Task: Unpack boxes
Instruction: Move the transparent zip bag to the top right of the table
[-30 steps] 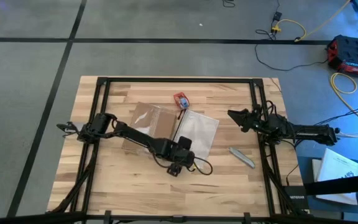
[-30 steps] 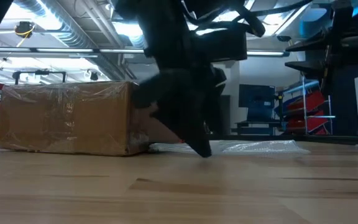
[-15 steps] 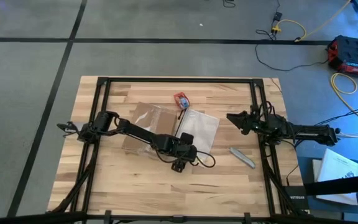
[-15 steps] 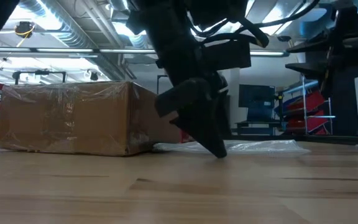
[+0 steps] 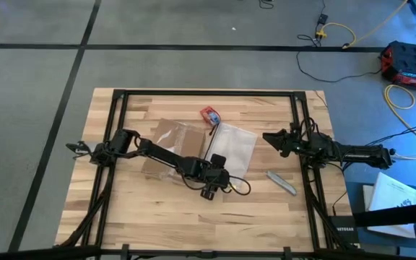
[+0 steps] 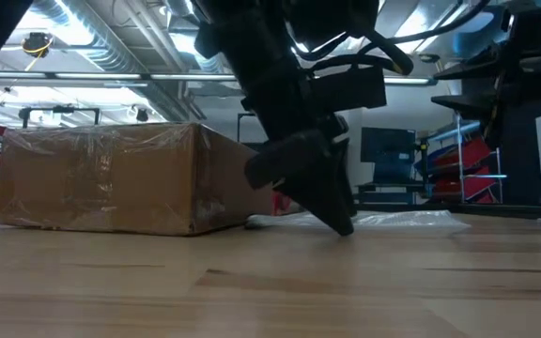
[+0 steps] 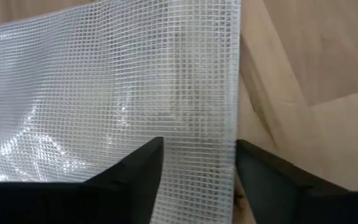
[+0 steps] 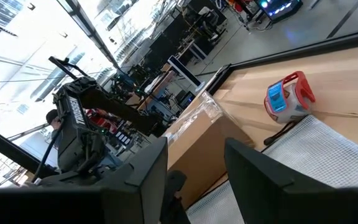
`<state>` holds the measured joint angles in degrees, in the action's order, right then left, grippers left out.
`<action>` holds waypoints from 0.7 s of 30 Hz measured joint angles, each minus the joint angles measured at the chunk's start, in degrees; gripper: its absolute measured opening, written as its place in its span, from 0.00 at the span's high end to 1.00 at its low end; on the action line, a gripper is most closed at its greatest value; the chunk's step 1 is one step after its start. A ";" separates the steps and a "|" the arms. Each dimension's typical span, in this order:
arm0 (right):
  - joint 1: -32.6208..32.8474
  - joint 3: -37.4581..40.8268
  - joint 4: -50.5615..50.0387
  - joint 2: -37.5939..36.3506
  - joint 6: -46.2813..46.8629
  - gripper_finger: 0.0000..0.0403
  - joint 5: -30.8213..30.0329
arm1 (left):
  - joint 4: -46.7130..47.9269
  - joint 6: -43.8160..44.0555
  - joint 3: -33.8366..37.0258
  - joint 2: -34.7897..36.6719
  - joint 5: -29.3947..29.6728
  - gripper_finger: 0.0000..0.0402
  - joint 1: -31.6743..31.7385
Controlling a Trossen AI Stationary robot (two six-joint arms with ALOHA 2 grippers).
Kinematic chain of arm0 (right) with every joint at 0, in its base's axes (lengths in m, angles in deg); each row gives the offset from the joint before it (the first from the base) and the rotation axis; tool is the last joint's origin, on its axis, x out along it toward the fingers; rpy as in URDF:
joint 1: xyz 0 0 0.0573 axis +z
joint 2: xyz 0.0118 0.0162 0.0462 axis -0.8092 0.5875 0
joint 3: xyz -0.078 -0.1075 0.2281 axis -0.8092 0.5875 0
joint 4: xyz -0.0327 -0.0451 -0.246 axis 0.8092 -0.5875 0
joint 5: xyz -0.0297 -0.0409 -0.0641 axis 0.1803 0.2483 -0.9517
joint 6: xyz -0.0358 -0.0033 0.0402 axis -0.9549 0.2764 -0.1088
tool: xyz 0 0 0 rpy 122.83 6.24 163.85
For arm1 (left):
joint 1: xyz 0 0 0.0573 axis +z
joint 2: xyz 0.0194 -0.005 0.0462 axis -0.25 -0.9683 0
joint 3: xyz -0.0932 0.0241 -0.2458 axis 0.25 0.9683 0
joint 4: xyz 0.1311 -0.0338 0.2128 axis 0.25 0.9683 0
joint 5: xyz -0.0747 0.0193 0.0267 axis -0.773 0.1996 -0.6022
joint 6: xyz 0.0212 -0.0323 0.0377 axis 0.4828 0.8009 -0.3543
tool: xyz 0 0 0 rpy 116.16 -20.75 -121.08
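Reaching across the middle of the table in the high view, the left gripper (image 5: 209, 189) sits low at the lower edge of a clear plastic bag (image 5: 231, 149). Its wrist camera shows the two dark fingers (image 7: 143, 168) set narrowly either side of the bag's gridded edge (image 7: 191, 124), though whether they actually pinch the film cannot be told. The step in hand looks like clearing or gathering the bag that lies beside the box; the next move calls for a firm close on the thin film, then a lift or drag that does not let it slip free.

Left of centre in the high view lies the cardboard box (image 5: 173, 144), shallow and brown, touching or just beside the bag's left edge. In the low view it fills the left of the frame (image 6: 101, 178), upright on the wood, its faces wrapped in shiny, wrinkled clear tape; no flap can be seen raised. Judged from this, the unpacking proper is barely begun.

A small red-and-blue object (image 5: 209, 114) rests just above the bag's upper corner, and a grey tool (image 5: 281, 183) lies on the table (image 5: 136, 217) at lower right. The right gripper (image 5: 269, 136) hangs at the right of the table, well apart from the box, its fingers (image 8: 135, 174) partly parted and empty.
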<state>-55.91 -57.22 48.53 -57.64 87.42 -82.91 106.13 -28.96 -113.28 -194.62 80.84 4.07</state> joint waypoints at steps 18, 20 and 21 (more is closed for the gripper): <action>0.00 -0.25 0.51 0.00 -3.92 0.64 -0.66 | 0.59 0.69 0.11 -0.11 0.15 1.00 0.75; 0.00 -1.00 -0.05 0.04 -4.92 0.64 -0.68 | 0.63 0.73 0.11 -0.09 0.76 1.00 0.75; 0.00 -1.34 -0.06 0.04 -5.56 0.64 -0.68 | 0.76 0.74 0.10 0.09 0.92 1.00 0.75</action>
<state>-55.91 -58.55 48.48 -57.59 81.86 -83.59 106.88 -28.21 -113.18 -194.53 81.76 4.83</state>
